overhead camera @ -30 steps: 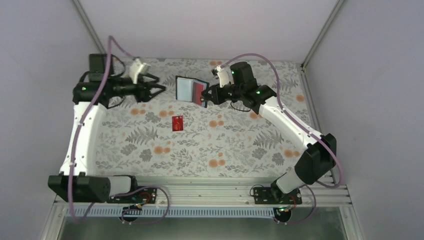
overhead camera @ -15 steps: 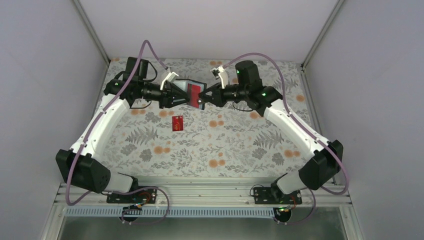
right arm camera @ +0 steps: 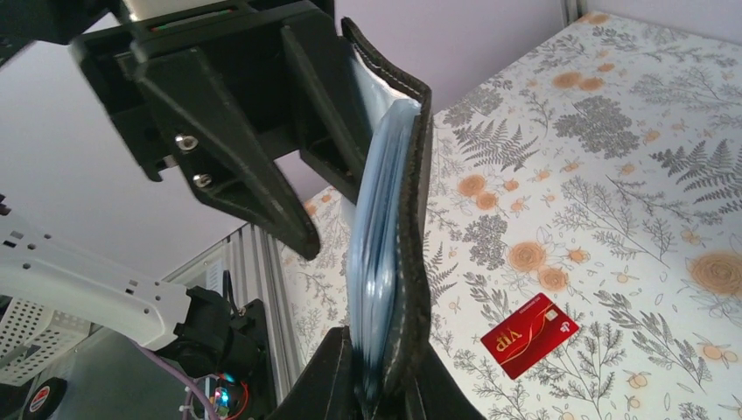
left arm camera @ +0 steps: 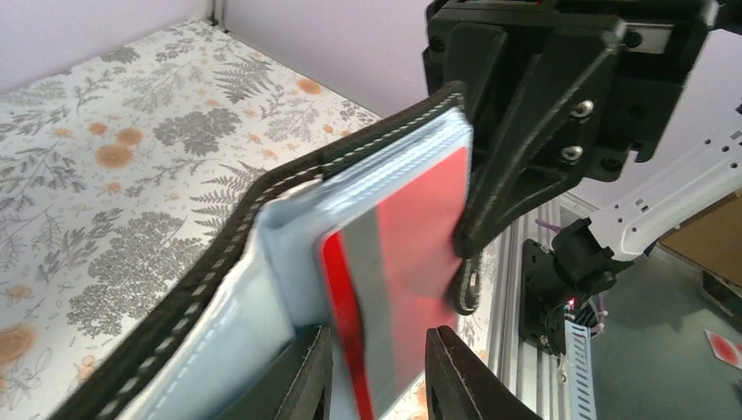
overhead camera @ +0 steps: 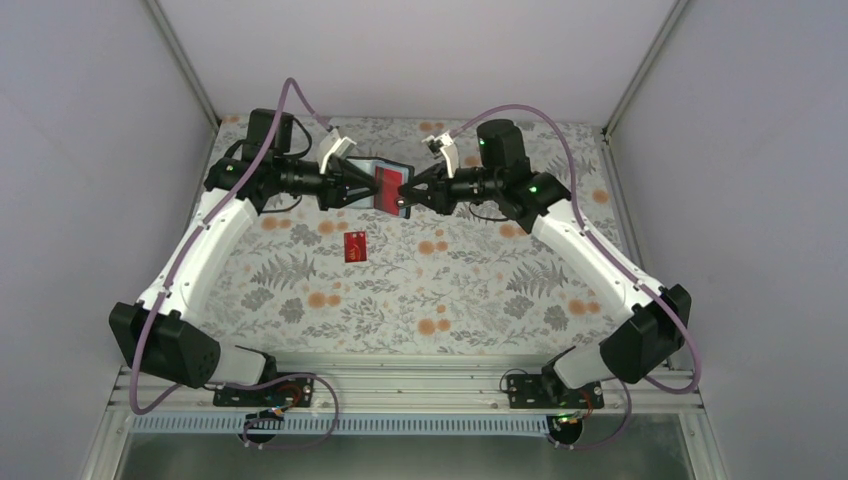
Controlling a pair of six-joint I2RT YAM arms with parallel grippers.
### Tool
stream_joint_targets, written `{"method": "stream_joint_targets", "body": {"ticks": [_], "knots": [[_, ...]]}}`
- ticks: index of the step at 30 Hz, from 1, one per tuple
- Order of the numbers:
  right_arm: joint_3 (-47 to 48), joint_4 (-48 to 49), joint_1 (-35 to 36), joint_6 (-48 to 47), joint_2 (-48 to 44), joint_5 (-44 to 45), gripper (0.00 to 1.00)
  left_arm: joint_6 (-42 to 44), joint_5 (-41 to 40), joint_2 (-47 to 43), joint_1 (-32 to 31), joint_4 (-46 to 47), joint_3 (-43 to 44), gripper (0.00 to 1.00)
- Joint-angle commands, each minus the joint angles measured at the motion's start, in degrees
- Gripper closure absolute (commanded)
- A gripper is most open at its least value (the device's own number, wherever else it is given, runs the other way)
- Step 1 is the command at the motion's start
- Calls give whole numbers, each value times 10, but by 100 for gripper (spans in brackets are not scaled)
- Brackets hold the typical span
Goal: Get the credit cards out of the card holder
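My right gripper (overhead camera: 405, 195) is shut on the right edge of the open black card holder (overhead camera: 392, 161) and holds it upright above the table's back. In the right wrist view my right gripper (right arm camera: 385, 350) pinches the holder (right arm camera: 418, 175) with its light blue pockets. A red credit card (left arm camera: 411, 236) with a grey stripe sticks out of a pocket of the holder (left arm camera: 262, 197). My left gripper (left arm camera: 378, 337) is open, its jaws on either side of that card's edge with a gap. It also shows in the top view (overhead camera: 368, 188). Another red card (overhead camera: 354, 247) lies flat on the table.
The loose red card (right arm camera: 529, 335) reads VIP and lies below the held holder on the flower-patterned tablecloth (overhead camera: 460, 290). Grey walls close in the back and both sides. An aluminium rail (overhead camera: 400, 380) with the arm bases runs along the near edge.
My left arm has swung in from the left to the holder, and its open jaws now sit around the protruding red card. My right gripper has kept hold of the holder, nearly still.
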Motion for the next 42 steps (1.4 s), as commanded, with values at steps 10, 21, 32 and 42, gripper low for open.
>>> {"method": "stream_joint_targets", "body": {"ticks": [10,21,32,42], "knots": [[-12,53,3,-23,-45,-86,96,1,12,1,-9,19,8,71],[-24,77,2,-27,-29,-88,96,63,77,10,-53,-47,60,98],[-83,84,-16,-54,-54,-91,68,63,99,-8,-12,-51,43,98],[-99,79,-29,-73,-63,-130,83,103,97,-13,4,-76,27,98]]}}
